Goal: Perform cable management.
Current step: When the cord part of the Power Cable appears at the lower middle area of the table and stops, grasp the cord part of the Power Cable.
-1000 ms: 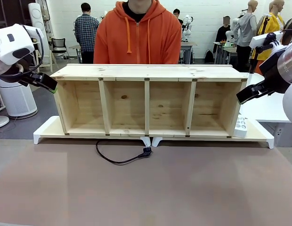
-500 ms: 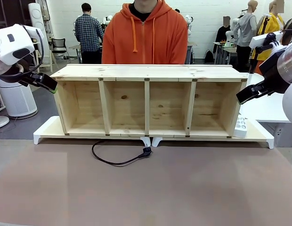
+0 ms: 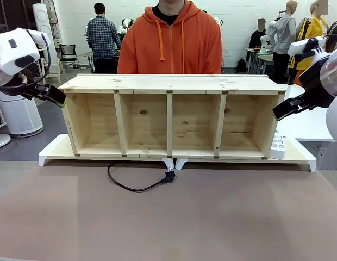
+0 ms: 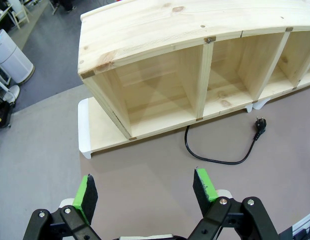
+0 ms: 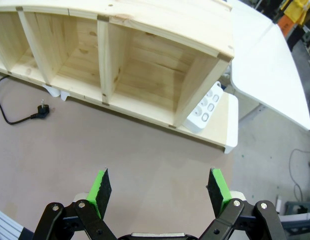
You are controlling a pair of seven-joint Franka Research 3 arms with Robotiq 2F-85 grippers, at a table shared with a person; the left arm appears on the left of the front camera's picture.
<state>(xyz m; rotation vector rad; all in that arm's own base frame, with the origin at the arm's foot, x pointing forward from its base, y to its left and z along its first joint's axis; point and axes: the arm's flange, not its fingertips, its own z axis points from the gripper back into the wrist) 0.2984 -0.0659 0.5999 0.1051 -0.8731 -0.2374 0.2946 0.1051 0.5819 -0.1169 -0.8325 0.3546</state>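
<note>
Both my grippers hang in the air with nothing between the pads. My left gripper [image 4: 145,187] has its green pads spread wide above the brown table [image 3: 239,217], off the left end of the wooden shelf [image 3: 168,82]. My right gripper [image 5: 160,186] stands just as wide open, off the shelf's right end, above the white power strip [image 5: 205,110] that leans against the shelf's right side wall. Neither touches the cable.

From the front camera, the cable [image 3: 136,190] lies on the table just in front of the shelf, left of the middle. Its visible stretch runs mostly left to right, parallel to the shelf's front edge, and sags toward me in a shallow U. The left end curls back and slips under the white stand [image 3: 51,149] that carries the shelf, about below the divider between my first and second compartments from the left. The right end rises toward the shelf and finishes in the plug [image 3: 169,175].

The plug rests flat on the table, near the stand's two white middle feet. Its pins point away from me, toward the shelf, tilted a little to my right. I cannot tell whether it touches the feet.

A person in an orange hoodie [image 3: 168,43] stands behind the shelf.
</note>
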